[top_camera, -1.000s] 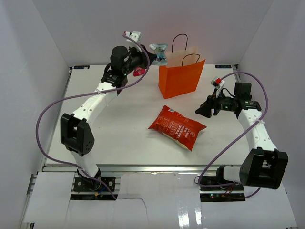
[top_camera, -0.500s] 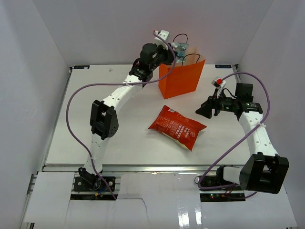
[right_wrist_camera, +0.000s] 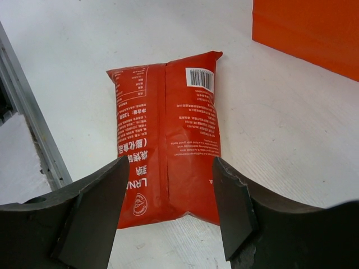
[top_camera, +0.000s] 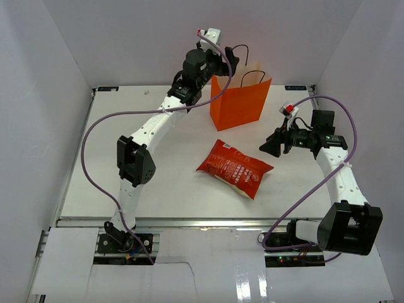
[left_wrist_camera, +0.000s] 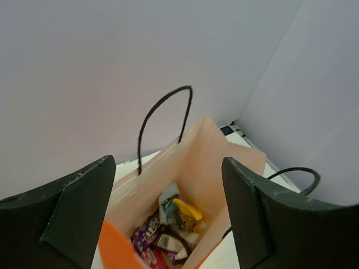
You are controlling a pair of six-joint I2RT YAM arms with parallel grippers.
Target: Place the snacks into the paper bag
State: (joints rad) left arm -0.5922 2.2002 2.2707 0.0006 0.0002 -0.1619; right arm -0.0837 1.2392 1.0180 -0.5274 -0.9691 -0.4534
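Observation:
The orange paper bag [top_camera: 240, 104] stands upright at the back of the table. My left gripper [top_camera: 230, 60] hovers over its mouth, open and holding nothing. In the left wrist view my left gripper [left_wrist_camera: 168, 218] frames the bag's pale inside wall [left_wrist_camera: 224, 151], where several small snacks lie: a purple one [left_wrist_camera: 147, 232], a yellow one [left_wrist_camera: 188, 210] and a silver-blue one [left_wrist_camera: 168, 204]. The red-orange chip bag [top_camera: 235, 168] lies flat mid-table. My right gripper [top_camera: 268, 145] hangs open just right of it. Its jaws in the right wrist view [right_wrist_camera: 171, 207] stand above the chip bag [right_wrist_camera: 165, 140], apart from it.
White walls enclose the table [top_camera: 158, 183] on three sides. A metal rail [right_wrist_camera: 28, 123] runs along the near edge. Purple cables loop from both arms. The paper bag's orange side [right_wrist_camera: 308, 28] stands beyond the chip bag in the right wrist view.
My left arm swung right from the back left to over the paper bag and opened; the silver-blue candy it held now lies inside. The right arm stayed still.

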